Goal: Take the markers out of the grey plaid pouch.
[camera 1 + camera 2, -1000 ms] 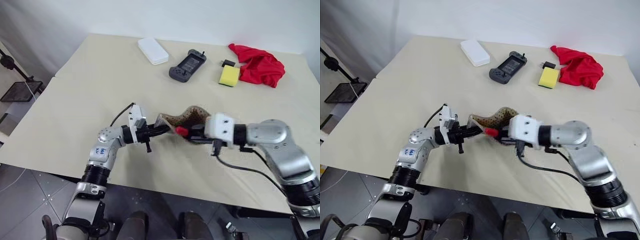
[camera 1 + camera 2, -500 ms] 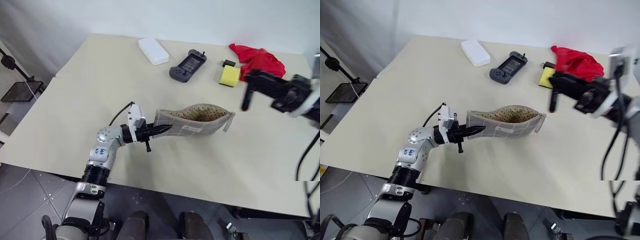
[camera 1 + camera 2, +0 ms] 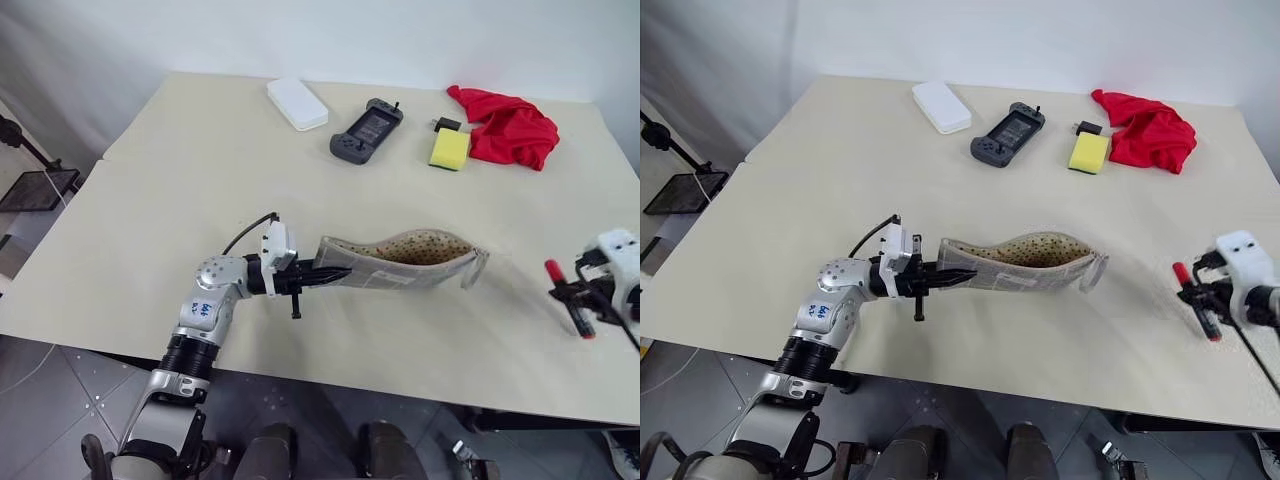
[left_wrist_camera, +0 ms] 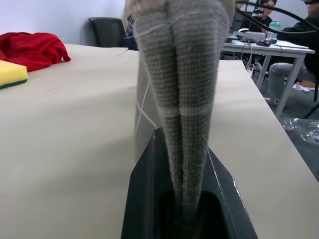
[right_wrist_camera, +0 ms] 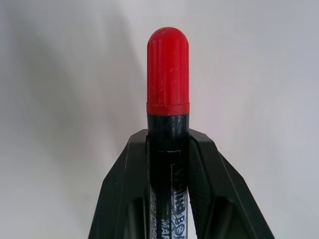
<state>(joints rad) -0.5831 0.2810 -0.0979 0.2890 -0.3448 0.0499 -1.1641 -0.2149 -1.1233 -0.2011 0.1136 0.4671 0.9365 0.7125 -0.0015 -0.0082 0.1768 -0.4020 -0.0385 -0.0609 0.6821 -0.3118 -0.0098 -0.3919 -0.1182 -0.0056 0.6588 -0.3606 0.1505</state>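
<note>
The grey plaid pouch (image 3: 372,279) lies stretched across the middle of the table, its mouth open upward and showing a brown dotted lining. My left gripper (image 3: 322,278) points level to the right and is shut on the pouch's left end; in the left wrist view the fabric (image 4: 174,74) is pinched between the black fingers (image 4: 144,199). Far right, low over the table, my right gripper (image 3: 572,298) is shut on a marker with a red cap and dark barrel (image 3: 553,270). The right wrist view has the red cap (image 5: 168,69) sticking out past the fingertips.
At the table's far side lie a white box (image 3: 297,103), a dark game controller (image 3: 366,130), a yellow sponge (image 3: 450,148) and a red cloth (image 3: 510,125). Bare tabletop (image 3: 180,200) spreads around the pouch. The table's near edge runs close below both grippers.
My right gripper drew the red-capped marker out of the pouch, then swung far to the right and down near the table. The pouch straightened out. The left gripper stayed put.
</note>
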